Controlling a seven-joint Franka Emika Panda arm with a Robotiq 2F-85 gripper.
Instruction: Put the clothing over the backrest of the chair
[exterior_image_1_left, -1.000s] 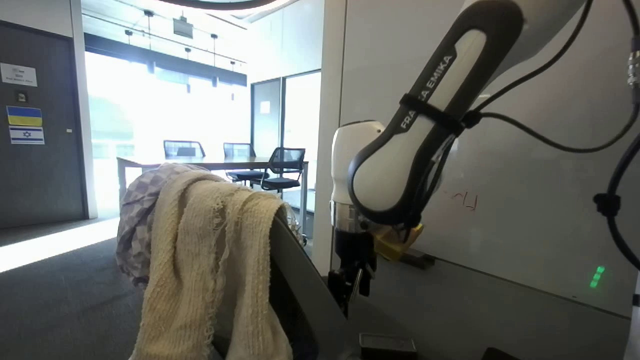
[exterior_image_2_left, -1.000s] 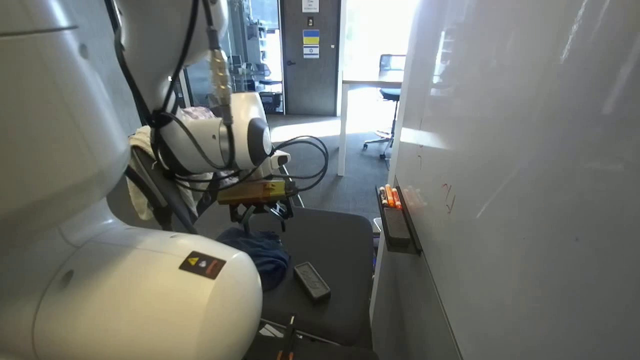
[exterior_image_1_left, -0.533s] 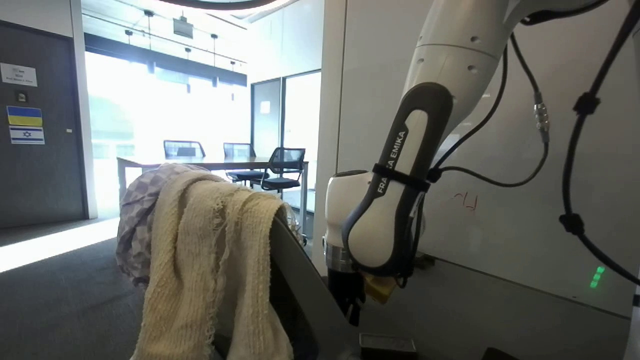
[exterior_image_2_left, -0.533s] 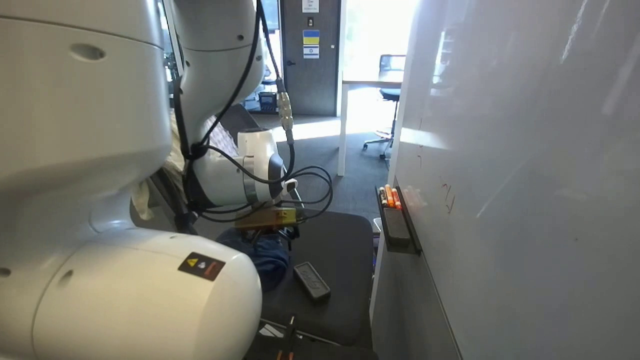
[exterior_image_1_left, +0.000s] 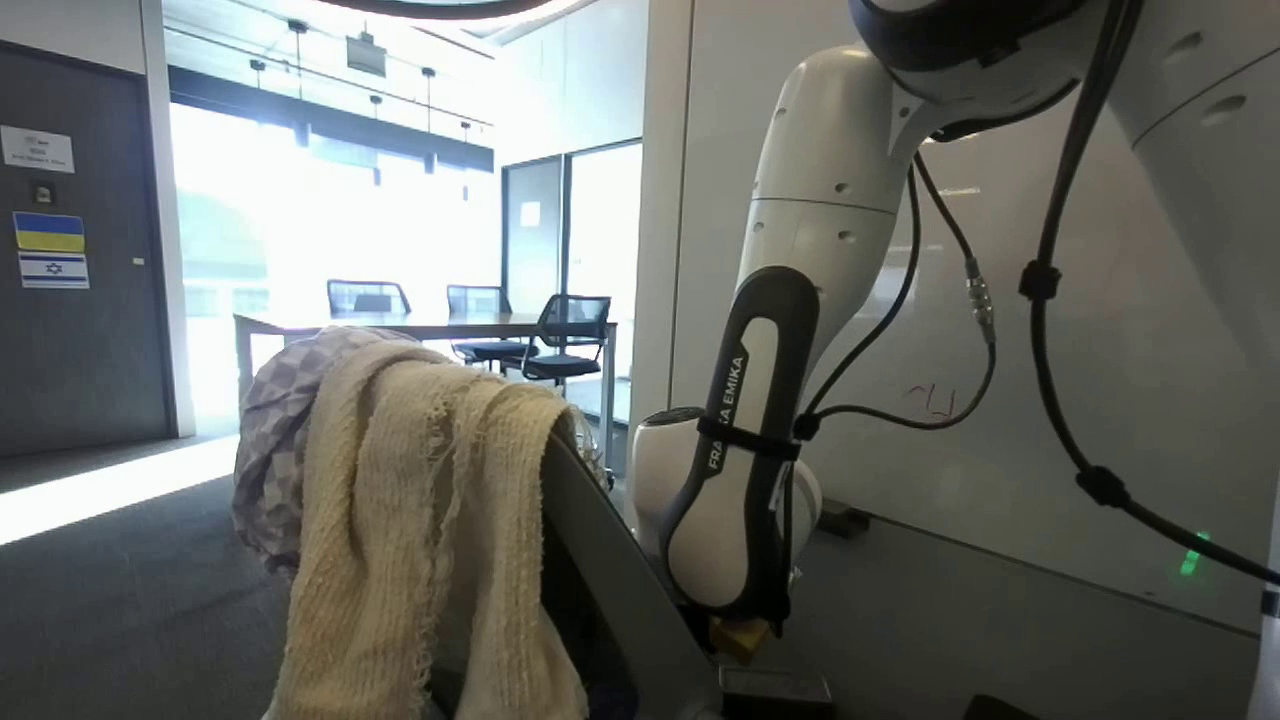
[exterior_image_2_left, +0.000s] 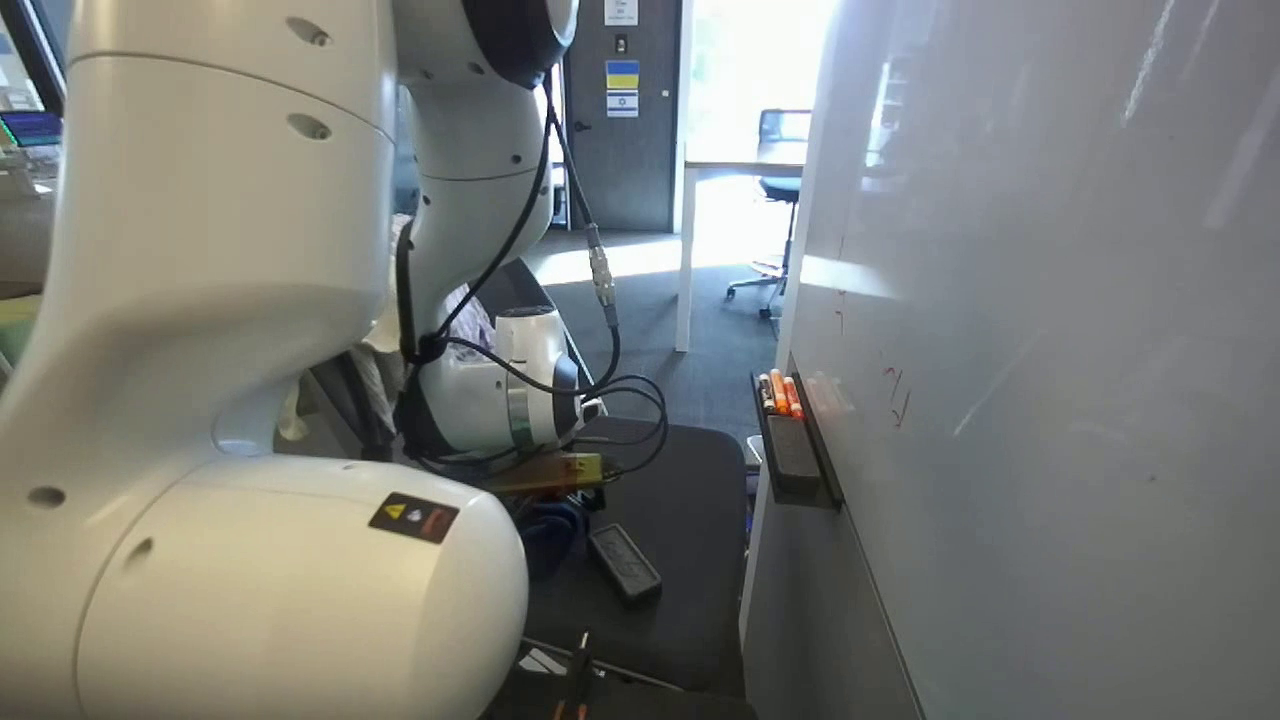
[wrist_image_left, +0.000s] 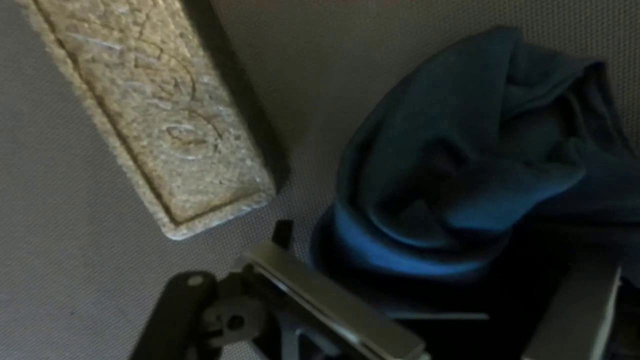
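Arm (exterior_image_1_left: 800, 225) lower since last look; jaws apart, blue cloth (wrist_image_left: 465, 195) ahead of them. Suggest deep, generous pinch, clear of eraser (wrist_image_left: 160, 115) alongside.

“FRA…KA EMIKA” on the arm (exterior_image_1_left: 805, 225)

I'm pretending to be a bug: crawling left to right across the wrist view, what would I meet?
Oblong block → bunched dark-blue clothing. The gripper's fingers spread lower across the picture, so their place in line is unclear.
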